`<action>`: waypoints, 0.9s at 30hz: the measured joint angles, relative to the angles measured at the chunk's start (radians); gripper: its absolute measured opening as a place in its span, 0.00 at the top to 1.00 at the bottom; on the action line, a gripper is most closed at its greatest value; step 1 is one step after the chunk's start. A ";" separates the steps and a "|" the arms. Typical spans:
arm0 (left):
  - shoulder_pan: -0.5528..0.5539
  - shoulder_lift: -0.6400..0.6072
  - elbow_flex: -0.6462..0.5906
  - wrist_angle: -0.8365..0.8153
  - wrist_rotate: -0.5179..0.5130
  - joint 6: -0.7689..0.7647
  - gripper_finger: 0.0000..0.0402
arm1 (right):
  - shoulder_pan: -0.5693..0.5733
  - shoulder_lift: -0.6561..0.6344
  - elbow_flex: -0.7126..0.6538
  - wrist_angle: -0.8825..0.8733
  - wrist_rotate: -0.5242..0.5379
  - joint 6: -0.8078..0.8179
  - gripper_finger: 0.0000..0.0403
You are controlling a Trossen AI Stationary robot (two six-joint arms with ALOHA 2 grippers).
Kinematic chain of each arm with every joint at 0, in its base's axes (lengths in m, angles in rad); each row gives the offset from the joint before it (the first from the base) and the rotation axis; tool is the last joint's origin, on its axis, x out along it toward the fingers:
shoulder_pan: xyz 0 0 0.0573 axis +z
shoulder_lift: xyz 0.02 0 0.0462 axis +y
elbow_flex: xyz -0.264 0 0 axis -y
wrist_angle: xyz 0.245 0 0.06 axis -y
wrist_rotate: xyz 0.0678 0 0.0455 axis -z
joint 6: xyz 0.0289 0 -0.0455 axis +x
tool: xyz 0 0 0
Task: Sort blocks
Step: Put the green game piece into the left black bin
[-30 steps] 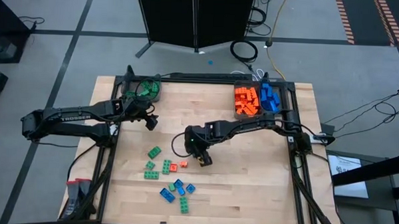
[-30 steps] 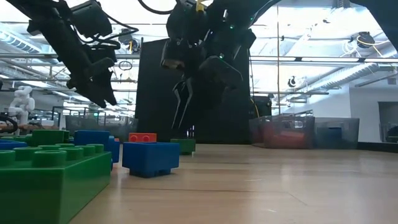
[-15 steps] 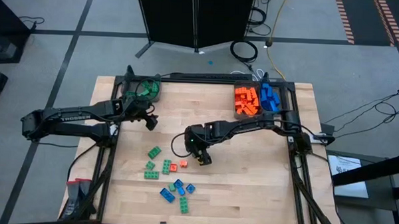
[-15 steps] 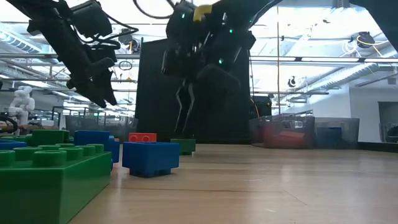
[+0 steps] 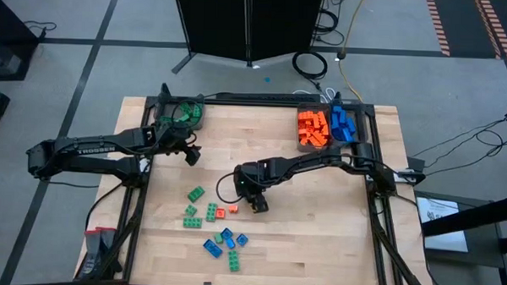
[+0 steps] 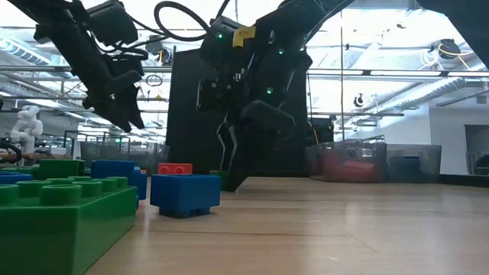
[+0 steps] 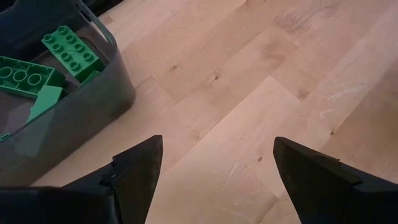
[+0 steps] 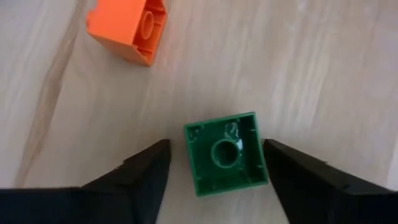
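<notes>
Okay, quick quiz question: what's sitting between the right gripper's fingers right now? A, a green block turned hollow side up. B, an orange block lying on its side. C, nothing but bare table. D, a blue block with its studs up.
A: in the right wrist view a green block lies hollow side up on the table between the right gripper's open fingers, with an orange block farther off.
</notes>
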 joint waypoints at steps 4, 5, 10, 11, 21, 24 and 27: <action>0.000 0.000 0.000 0.006 -0.011 0.000 0.24 | 0.002 0.001 0.000 0.000 -0.001 0.002 0.61; 0.000 0.000 0.000 0.015 -0.011 0.000 0.24 | 0.002 0.001 0.000 0.000 0.001 0.008 0.67; 0.000 0.000 0.000 0.041 -0.011 0.000 0.24 | 0.000 -0.004 0.000 0.001 0.005 0.055 0.71; 0.000 0.000 0.000 0.050 -0.011 0.000 0.24 | 0.000 -0.007 -0.001 0.002 0.007 0.055 0.71; 0.000 0.000 0.000 0.360 0.149 -0.095 0.24 | -0.072 -0.128 0.055 0.037 0.152 0.040 0.71; 0.000 0.000 0.000 0.496 0.206 -0.168 0.24 | -0.102 -0.191 0.080 0.042 0.215 0.002 0.71; 0.000 0.000 0.000 0.615 0.249 -0.242 0.24 | -0.132 -0.277 0.094 0.076 0.295 -0.050 0.71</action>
